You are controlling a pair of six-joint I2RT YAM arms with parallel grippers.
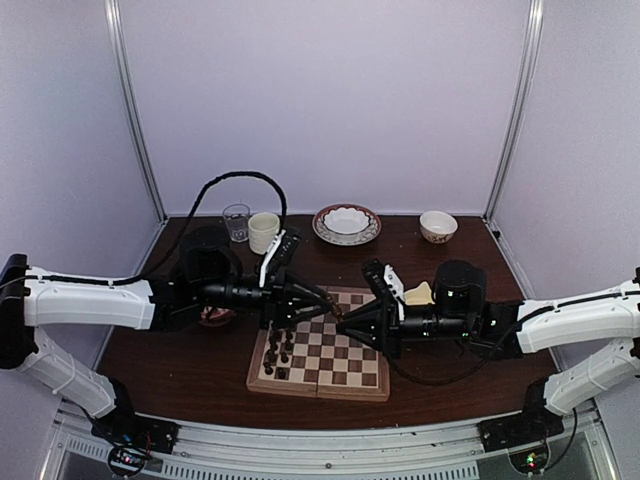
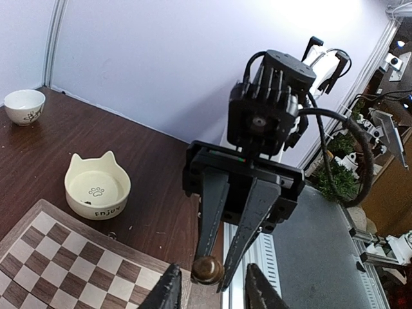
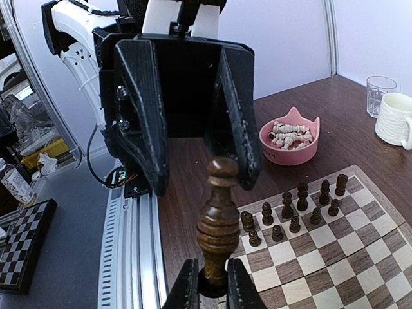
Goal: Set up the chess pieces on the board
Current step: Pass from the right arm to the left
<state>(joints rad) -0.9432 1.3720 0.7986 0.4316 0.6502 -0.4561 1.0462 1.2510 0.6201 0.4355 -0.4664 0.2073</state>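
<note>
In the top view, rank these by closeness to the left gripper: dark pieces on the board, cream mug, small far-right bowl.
From the left gripper:
1. dark pieces, close by, on the left side of the board.
2. cream mug, far edge, left of centre.
3. small bowl, far edge, right.

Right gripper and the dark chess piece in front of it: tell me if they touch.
Touching. In the right wrist view the right gripper clamps the base of the dark chess piece from both sides, with no gap.
</note>
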